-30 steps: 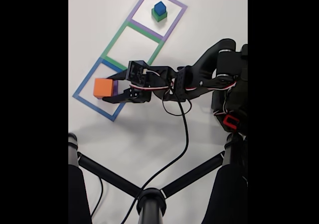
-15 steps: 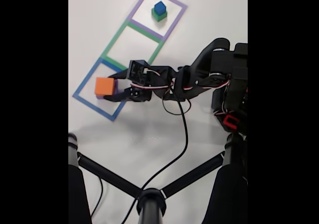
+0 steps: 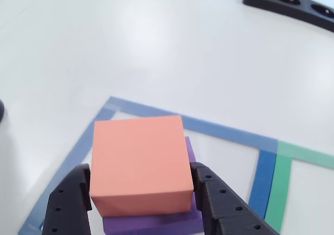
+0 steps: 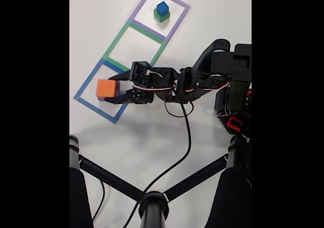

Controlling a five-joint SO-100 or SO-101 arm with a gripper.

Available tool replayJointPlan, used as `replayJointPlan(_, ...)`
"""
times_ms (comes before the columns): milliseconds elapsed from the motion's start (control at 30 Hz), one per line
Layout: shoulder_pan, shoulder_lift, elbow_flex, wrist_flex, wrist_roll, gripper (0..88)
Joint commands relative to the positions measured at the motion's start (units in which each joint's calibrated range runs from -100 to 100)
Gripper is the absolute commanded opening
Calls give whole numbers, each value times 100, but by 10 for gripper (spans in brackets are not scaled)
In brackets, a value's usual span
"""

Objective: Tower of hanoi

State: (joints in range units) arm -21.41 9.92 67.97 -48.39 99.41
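The salmon-orange block (image 3: 138,164) sits on the purple block (image 3: 156,222) inside the blue tape outline (image 4: 83,100), at nine o'clock of the arm in the fixed view, with the gripper (image 3: 141,201) clasping it, likely awaiting lift or release

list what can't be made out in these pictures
- Purple foam block: mostly covered by the salmon-orange foam block in both views.
- Gripper: whether its fingers press the orange block is unclear.
- Black bar with round holes: cut off by the other view's edge.
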Motion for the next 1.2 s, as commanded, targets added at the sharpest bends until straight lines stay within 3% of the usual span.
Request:
replayJointPlan(0,33,-6,-150,-126,59,227)
replayJointPlan(333,71,-519,-23,44,59,255)
replayJointPlan(600,101,-2138,41,1234,59,230)
replayJointPlan(833,208,-4221,131,3597,59,14)
replayJointPlan(1167,955,-6673,-1413,9077,59,0)
